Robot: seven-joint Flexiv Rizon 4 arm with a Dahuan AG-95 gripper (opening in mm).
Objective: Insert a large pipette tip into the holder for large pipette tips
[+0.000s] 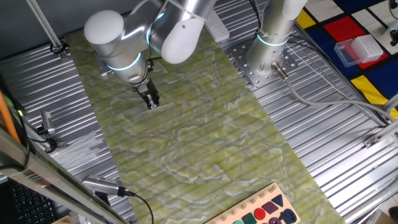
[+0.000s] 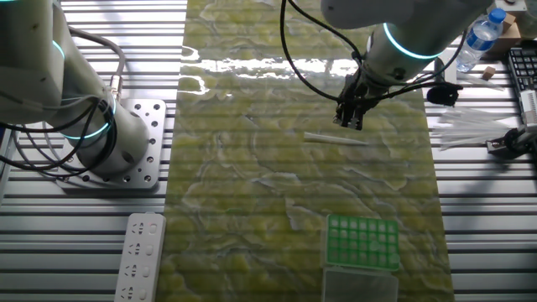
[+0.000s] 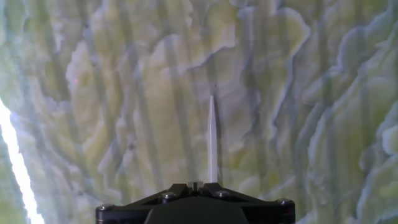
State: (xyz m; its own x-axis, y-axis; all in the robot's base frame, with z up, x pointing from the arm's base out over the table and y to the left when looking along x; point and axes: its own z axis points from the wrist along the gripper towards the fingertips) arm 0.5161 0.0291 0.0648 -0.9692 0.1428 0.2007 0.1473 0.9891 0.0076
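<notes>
The large pipette tip [image 2: 336,138] lies flat on the green mat, a thin pale sliver. In the hand view it [image 3: 212,140] points away from the fingers and sits slightly right of them. My gripper [image 2: 350,123] hovers just above the mat over the tip, jaws together with nothing seen between them; it also shows in both fixed views [image 1: 151,103] and at the bottom of the hand view [image 3: 195,185]. The holder for large pipette tips [image 2: 362,242], with its green gridded top, stands on the mat well away from the gripper, towards the near edge in one fixed view.
A white box with a white gridded top [image 1: 359,50] stands off the mat. A second arm's base [image 2: 92,126] is beside the mat. A water bottle [image 2: 482,38], bagged spare tips [image 2: 470,130], a white power strip [image 2: 141,256] and a shape puzzle board [image 1: 261,211] are around.
</notes>
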